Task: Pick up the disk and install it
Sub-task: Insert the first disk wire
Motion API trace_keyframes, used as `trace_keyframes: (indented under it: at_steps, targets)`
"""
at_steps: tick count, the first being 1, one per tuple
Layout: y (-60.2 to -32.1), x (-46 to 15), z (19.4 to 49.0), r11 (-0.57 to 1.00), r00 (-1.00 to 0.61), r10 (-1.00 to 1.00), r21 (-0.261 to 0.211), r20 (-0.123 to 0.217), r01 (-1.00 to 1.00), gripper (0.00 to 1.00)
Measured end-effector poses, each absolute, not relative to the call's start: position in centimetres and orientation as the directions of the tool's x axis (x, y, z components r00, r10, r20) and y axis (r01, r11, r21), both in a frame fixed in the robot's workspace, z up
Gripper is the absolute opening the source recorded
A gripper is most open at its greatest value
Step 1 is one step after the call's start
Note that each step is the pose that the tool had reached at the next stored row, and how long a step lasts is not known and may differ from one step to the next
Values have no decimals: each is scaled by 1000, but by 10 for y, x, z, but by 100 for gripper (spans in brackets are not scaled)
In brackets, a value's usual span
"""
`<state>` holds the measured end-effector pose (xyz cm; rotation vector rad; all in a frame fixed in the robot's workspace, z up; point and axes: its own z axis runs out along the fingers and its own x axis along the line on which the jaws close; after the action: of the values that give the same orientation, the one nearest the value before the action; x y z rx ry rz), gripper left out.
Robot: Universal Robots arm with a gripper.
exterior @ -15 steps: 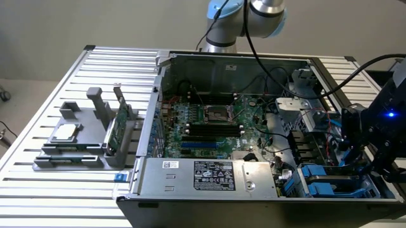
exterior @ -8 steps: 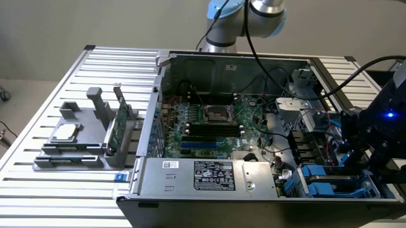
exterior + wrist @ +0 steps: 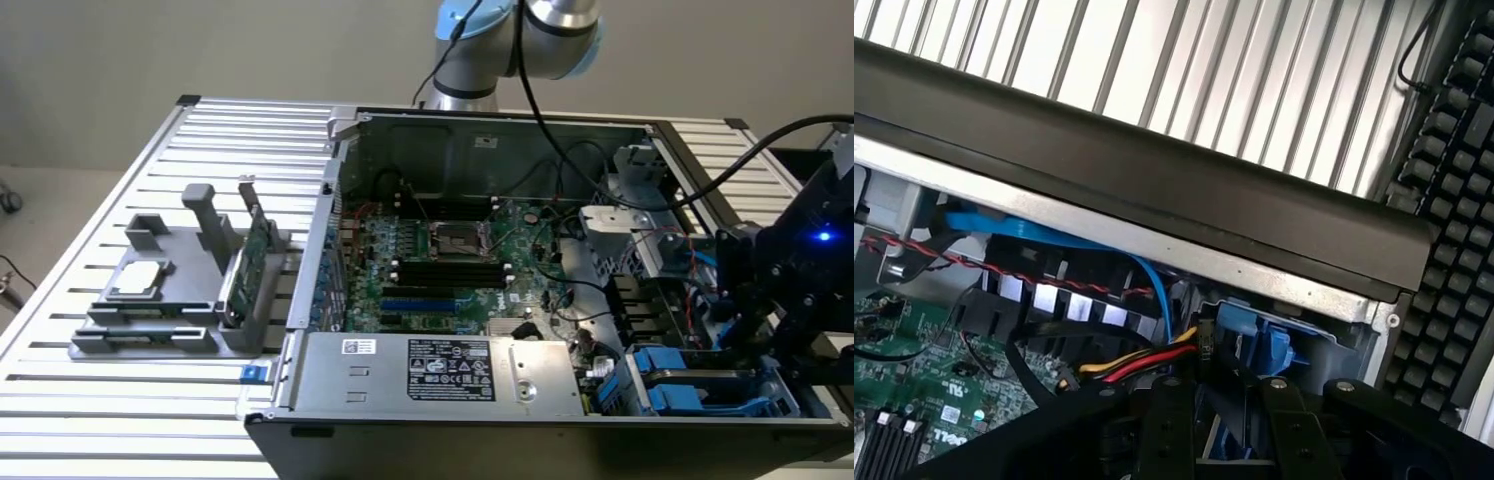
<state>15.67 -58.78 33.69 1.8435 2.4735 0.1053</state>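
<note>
Our gripper (image 3: 785, 335) hangs over the corner of the open computer case (image 3: 481, 125) at the exterior view's right, directly above the disk (image 3: 701, 392). We cannot tell whether it clasps the disk or only stands close over it. The disk sits low in the drive bay, and its blue end tab (image 3: 1254, 340) shows up close in the wrist view. We judge the approach comes from above because the case lies on its side, panel off. Red and yellow wires (image 3: 1139, 365) and a blue cable (image 3: 1154, 290) crowd the bay. Beside it sits the power supply (image 3: 441, 370), then the motherboard (image 3: 454, 260). Well apart on the slotted table (image 3: 80, 400), a grey fixture (image 3: 147, 335) holds a chip (image 3: 140, 278) flat and a green card (image 3: 250, 265) upright, probably for easy reach.
</note>
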Motion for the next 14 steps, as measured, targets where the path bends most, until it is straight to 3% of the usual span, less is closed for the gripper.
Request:
trace_keyframes:
  at_steps: [5,14]
  targets:
    - [-588,157,358,284,-285,958,87,-3,955,21]
    - [-588,147,359,284,-285,958,87,-3,955,21]
